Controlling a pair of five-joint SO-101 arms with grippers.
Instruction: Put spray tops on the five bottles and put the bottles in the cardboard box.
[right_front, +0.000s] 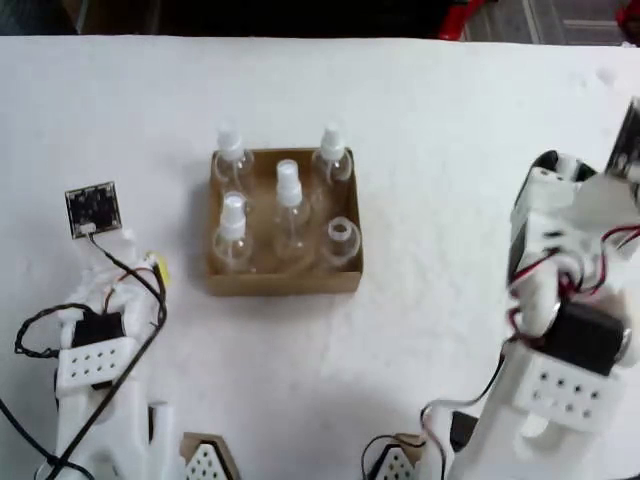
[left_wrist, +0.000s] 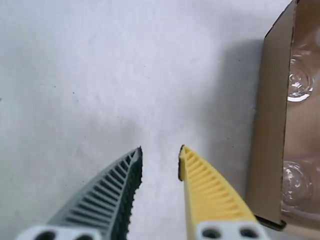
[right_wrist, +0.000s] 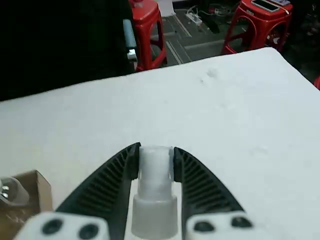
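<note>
The cardboard box (right_front: 285, 282) sits near the middle of the white desk (right_front: 450, 120), and all five bottles stand upright inside it. Four of them wear white spray tops: two at the back corners (right_front: 232, 165) (right_front: 332, 160), one in the centre (right_front: 289, 205) and one at the front on the left arm's side (right_front: 233, 238). The fifth bottle (right_front: 342, 240), in the front corner on the right arm's side, has an open neck.

The right arm (right_front: 570, 350) stands well off to that side of the box, raised above the desk. Its end effector (right_wrist: 156, 150) is clenched on a white spray top (right_wrist: 155, 187); the black ribbed fingers (right_wrist: 197, 180) press against the top's narrow upper part from both sides, and its wider collar lies lower between them. From that wrist a corner of the box (right_wrist: 37, 187) shows, and red stools (right_wrist: 147, 30) stand on the floor beyond the desk's far edge.

The left arm (right_front: 95, 350) is low on the other side. Its end effector (left_wrist: 160, 152) is released, the grey finger (left_wrist: 107, 195) and the yellow finger (left_wrist: 207, 195) parted over bare desk, with the box's side wall (left_wrist: 272, 125) just beside the yellow one.
</note>
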